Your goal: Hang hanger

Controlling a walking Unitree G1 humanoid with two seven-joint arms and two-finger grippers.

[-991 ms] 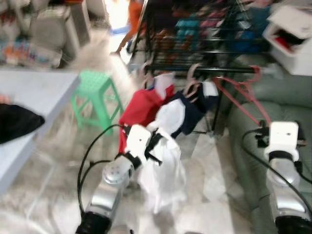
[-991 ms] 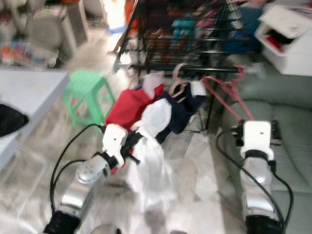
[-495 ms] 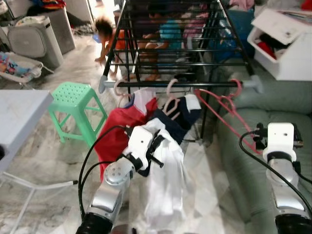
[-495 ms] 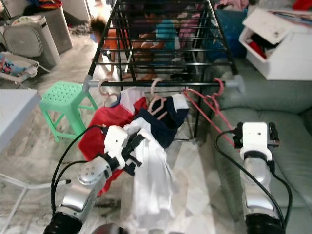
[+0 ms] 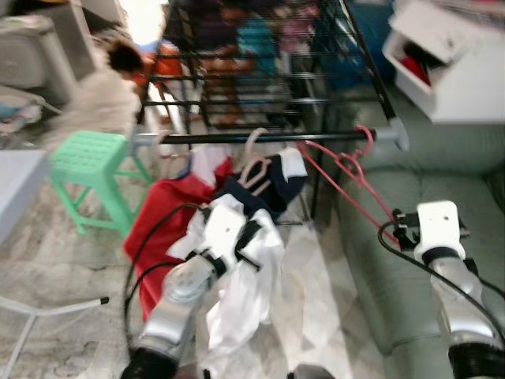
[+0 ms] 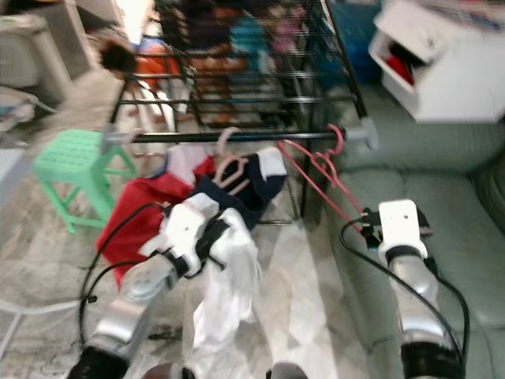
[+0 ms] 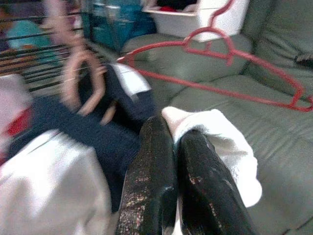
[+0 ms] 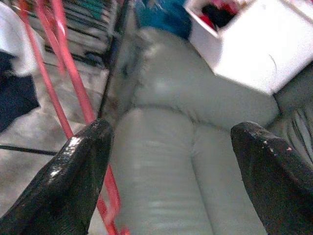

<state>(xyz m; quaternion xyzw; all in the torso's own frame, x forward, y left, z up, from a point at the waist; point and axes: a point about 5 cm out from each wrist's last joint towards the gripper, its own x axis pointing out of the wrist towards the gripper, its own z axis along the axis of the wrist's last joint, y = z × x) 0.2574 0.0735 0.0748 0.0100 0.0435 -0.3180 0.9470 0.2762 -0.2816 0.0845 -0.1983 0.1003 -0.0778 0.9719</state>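
A black drying rack has a front rail (image 5: 260,138) bearing a red plastic hanger (image 5: 347,178) at its right end. A navy garment on a pink hanger (image 5: 264,178) and a red garment (image 5: 162,213) also hang from it. My left gripper (image 7: 173,134) is shut on a white garment (image 5: 245,292), which hangs just below and in front of the navy one. Whether a hanger is inside the white garment is hidden. My right gripper (image 8: 171,132) stands open over the sofa, with the red hanger (image 8: 63,73) beside one finger and nothing between the fingers.
A grey-green sofa (image 5: 410,181) runs along the right, with a white storage box (image 5: 442,55) behind it. A green stool (image 5: 87,162) stands at the left of the rack. A person (image 5: 126,63) crouches behind the rack's left end, others sit beyond it. A white table leg (image 5: 47,308) lies low left.
The camera has swung, so the rack, stool and sofa sit further left and the picture is blurrier. The left gripper keeps its hold on the white garment. The right gripper stays open.
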